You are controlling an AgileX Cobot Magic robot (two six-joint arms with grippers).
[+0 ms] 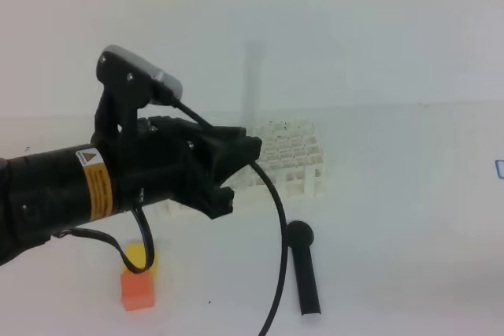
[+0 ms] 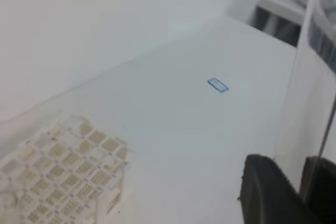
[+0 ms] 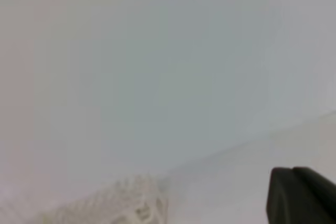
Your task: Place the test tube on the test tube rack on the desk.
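The test tube (image 1: 253, 88) stands nearly upright as a faint clear streak above my left gripper (image 1: 250, 147), which is shut on its lower part. In the left wrist view the test tube (image 2: 311, 72) runs down the right edge between the dark fingers (image 2: 265, 192). The white lattice test tube rack (image 1: 291, 159) sits on the desk (image 1: 394, 218) just behind and to the right of that gripper, and below it at the lower left as the test tube rack (image 2: 58, 174). My right gripper (image 3: 302, 195) shows only as a dark shut tip, holding nothing, with the blurred rack (image 3: 131, 208) beneath.
A black round-headed stick (image 1: 303, 269) lies in front of the rack. An orange block (image 1: 138, 290) and a yellow block (image 1: 142, 256) sit at the front left under the left arm. A small blue label (image 2: 217, 85) lies on the desk farther right.
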